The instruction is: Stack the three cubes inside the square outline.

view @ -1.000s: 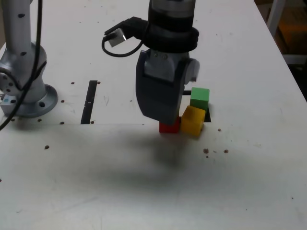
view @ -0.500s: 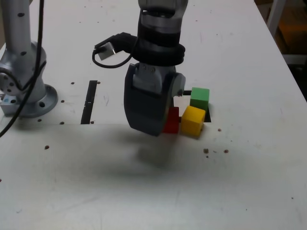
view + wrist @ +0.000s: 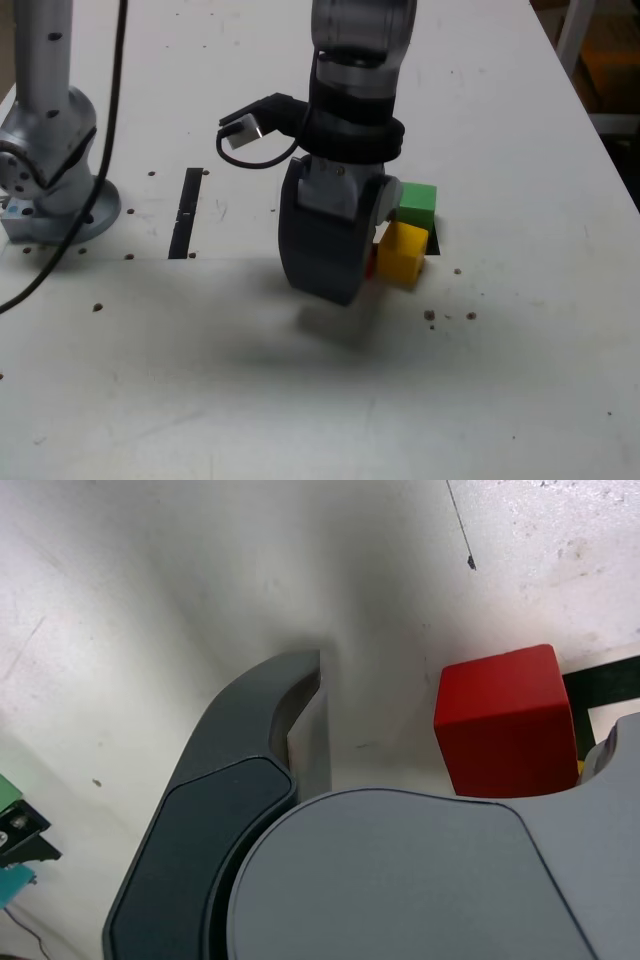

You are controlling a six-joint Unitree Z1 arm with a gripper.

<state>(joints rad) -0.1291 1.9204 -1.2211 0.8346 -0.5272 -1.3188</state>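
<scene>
The gripper (image 3: pixel 466 700) is spread wide with nothing in its grasp; it hangs low over the table (image 3: pixel 220 360), with the red block (image 3: pixel 505 725) near it and largely hidden behind it in the exterior view. Just past that, toward the exterior view's right, sits the yellow block (image 3: pixel 402 253), turned at an angle, and behind it the green block (image 3: pixel 417 205). All three crowd around the black tape square (image 3: pixel 434 243), much of which they and the gripper cover, so how far each lies inside it I cannot tell. No block shows on top of another, so the stacking itself seems wholly undone: by my reckoning, a base must be settled inside the square, then two blocks set on it.
</scene>
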